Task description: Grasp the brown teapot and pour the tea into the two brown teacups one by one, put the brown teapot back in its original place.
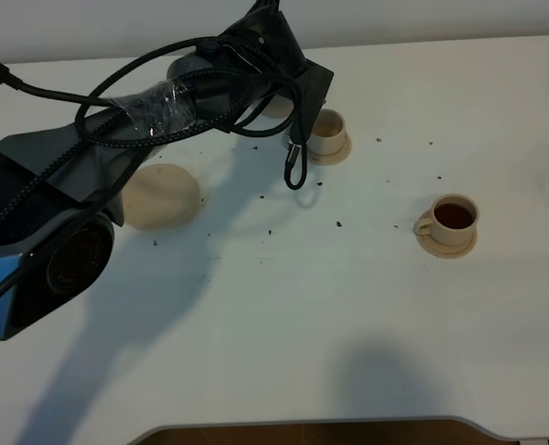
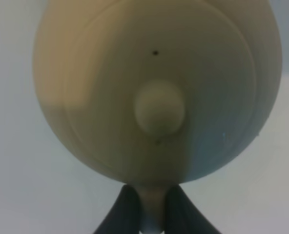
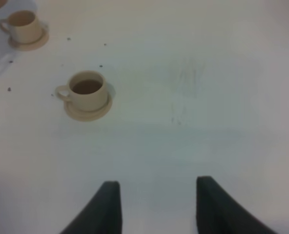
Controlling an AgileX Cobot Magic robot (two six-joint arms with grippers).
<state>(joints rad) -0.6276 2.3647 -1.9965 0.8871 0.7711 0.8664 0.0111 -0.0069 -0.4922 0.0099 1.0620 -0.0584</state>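
Left wrist: round tan teapot [image 2: 110, 73], smooth, knobbed lid [image 2: 159, 108].

Left arm [image 1: 154, 111] stretched from the near left toward the far middle, left gripper [image 2: 154, 212] pinched tight on the brown teapot [image 2: 156, 87] by its handle, right gripper [image 3: 159, 207] spread wide and empty
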